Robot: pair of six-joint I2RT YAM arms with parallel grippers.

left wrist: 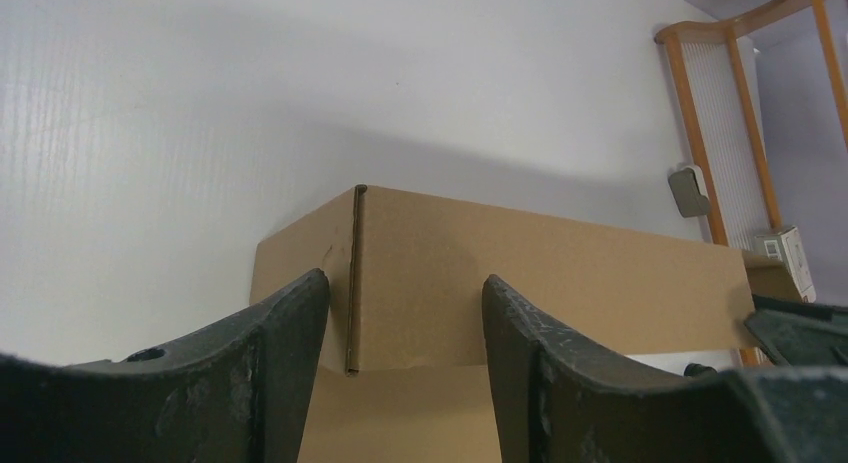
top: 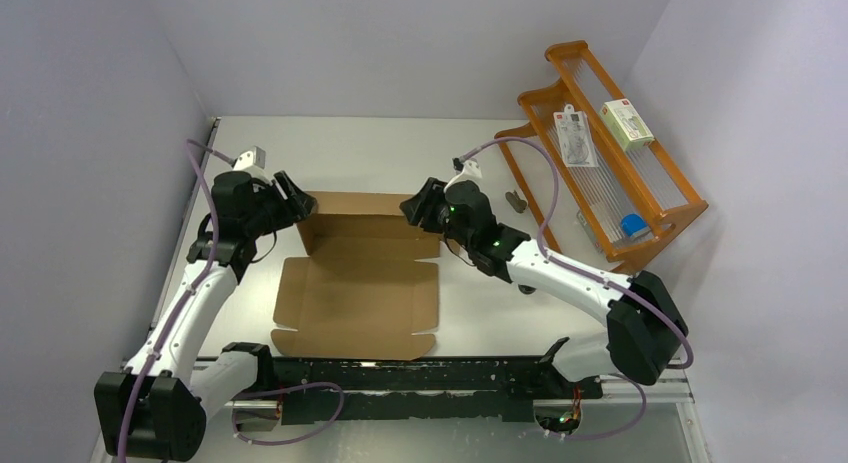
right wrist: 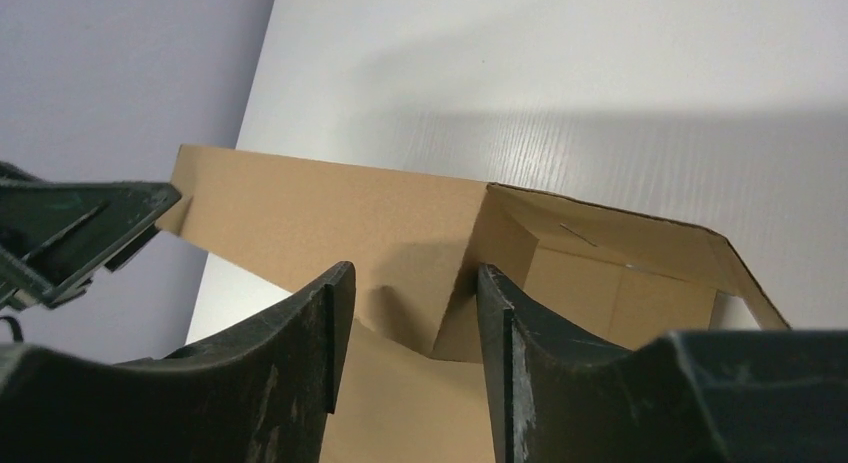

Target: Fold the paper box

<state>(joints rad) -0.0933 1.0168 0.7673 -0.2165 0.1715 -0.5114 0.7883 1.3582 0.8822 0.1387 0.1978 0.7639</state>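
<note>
The plain brown corrugated cardboard paper box [top: 360, 288] lies mid-bench, flat panel toward the near edge of the white bench [top: 400, 148] and rear wall raised toward the far edge. The left hand [left wrist: 405, 303] straddles that wall's left corner crease and the right hand [right wrist: 413, 283] its right corner, both with jaws parted and clamping nothing. Judged best practice is to close both hands evenly beside the creases so the wall does not buckle. No print shows on the cardboard, and the small white-and-green carton [top: 627, 124] on the orange wooden rack [top: 655, 218] bears marks too small to read.
</note>
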